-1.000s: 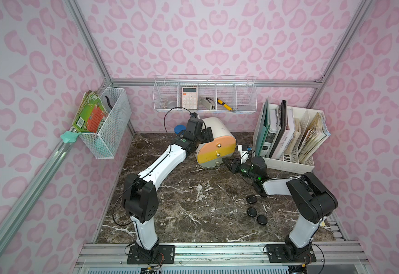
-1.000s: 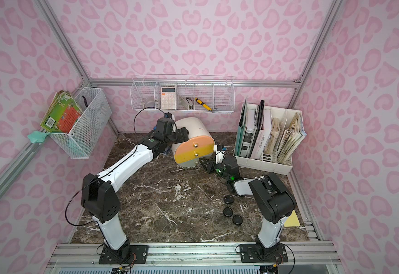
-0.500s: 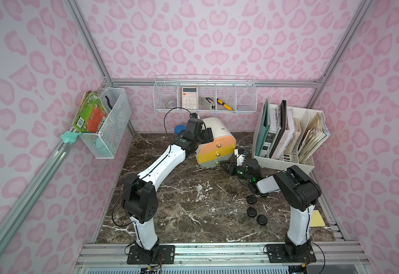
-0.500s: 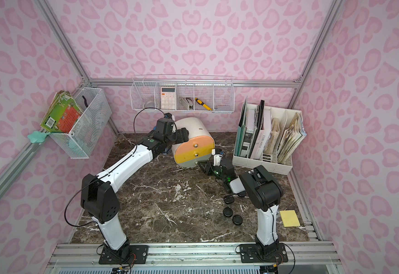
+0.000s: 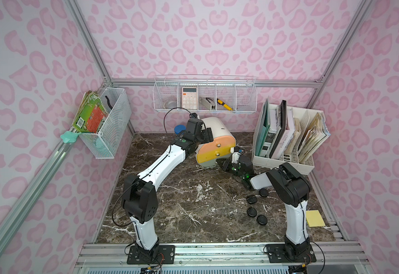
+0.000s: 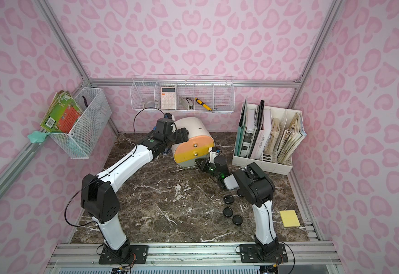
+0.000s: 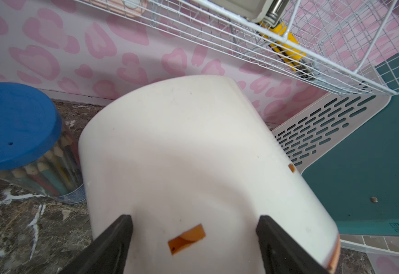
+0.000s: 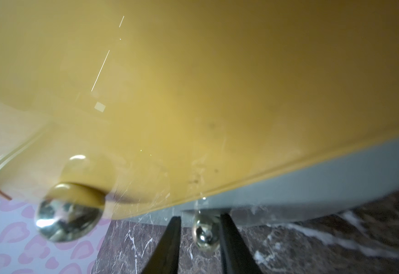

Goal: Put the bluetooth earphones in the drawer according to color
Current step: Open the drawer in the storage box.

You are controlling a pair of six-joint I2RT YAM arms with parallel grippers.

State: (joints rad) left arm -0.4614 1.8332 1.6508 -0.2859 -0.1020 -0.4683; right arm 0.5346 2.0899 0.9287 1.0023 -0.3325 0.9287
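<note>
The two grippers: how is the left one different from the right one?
The left gripper has jaws wide apart; the right gripper has jaws close together. The left gripper sits over the white drawer cabinet; the right gripper is down low, its jaws either side of the small knob on the grey-green drawer. Both have black fingers, and both are at the same cabinet.

Black earphones (image 5: pixel 252 199), pink-blotched walls (image 5: pixel 217 35), brown marbled table (image 5: pixel 189 213)

Right fingers (image 8: pixel 170 244) now narrower and nearer, astride the knob (image 8: pixel 204 233) of the grey-green drawer (image 8: pixel 312 180)
</note>
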